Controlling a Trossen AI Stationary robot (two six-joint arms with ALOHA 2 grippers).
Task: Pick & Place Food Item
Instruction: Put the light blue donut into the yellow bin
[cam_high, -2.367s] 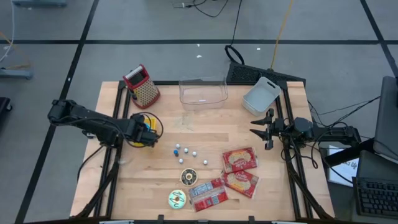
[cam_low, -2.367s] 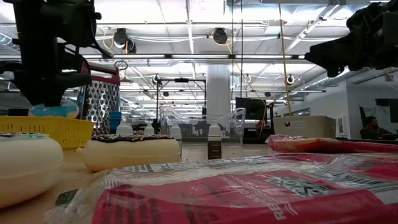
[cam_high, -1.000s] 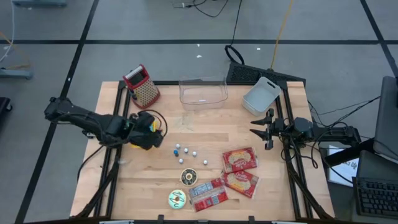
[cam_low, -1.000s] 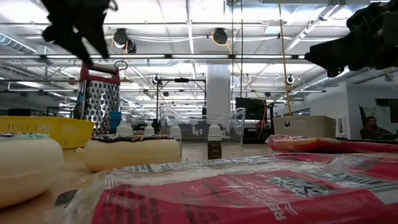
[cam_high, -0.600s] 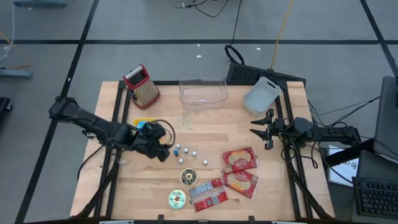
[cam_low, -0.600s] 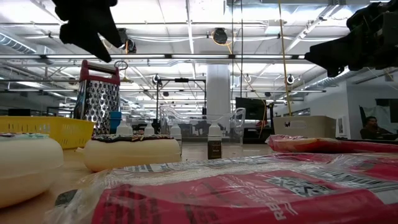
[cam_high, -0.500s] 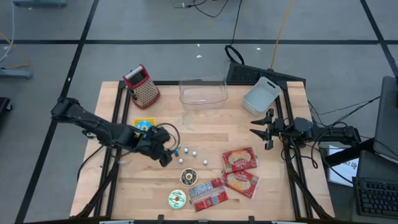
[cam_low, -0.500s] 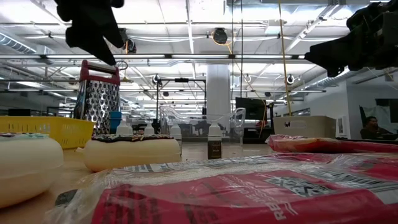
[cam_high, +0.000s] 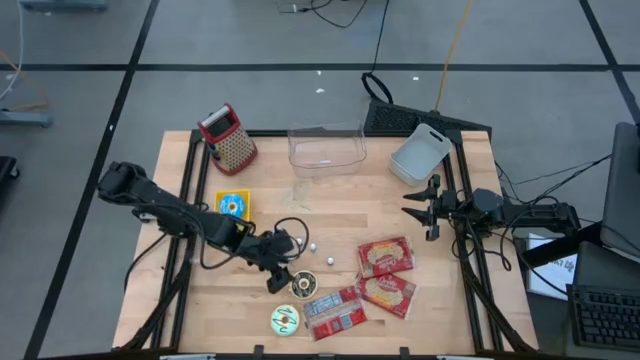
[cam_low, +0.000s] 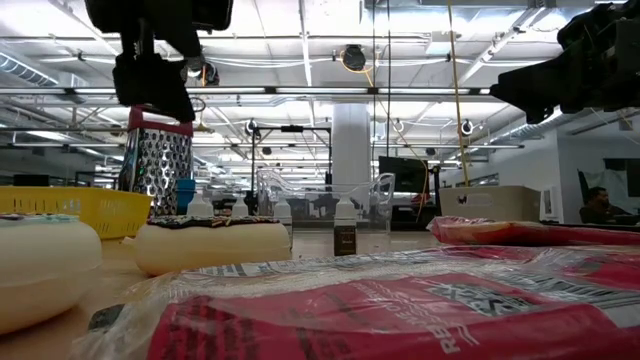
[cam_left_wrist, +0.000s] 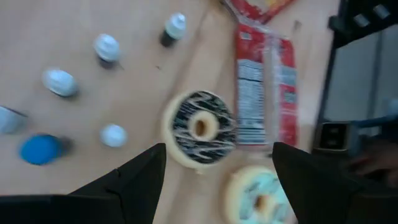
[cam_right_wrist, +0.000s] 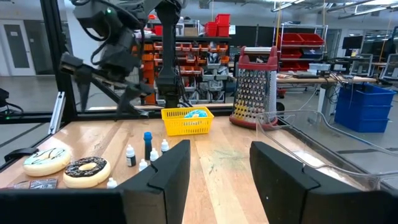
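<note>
Two doughnuts lie low on the worktop; the chocolate doughnut sits below and just to the right of the left claw, open and empty. Right claw, partly open, waits well apart.

The chocolate donut, dark-iced with pale drizzle lines, lies flat on the worktop with its hole facing up. Taking it as the landmark: the mint-iced donut lies flat near it, toward the worktop's front edge. In the yellow basket, well apart from the chocolate donut toward the grater side, sits a blue-iced donut, also flat.
</note>
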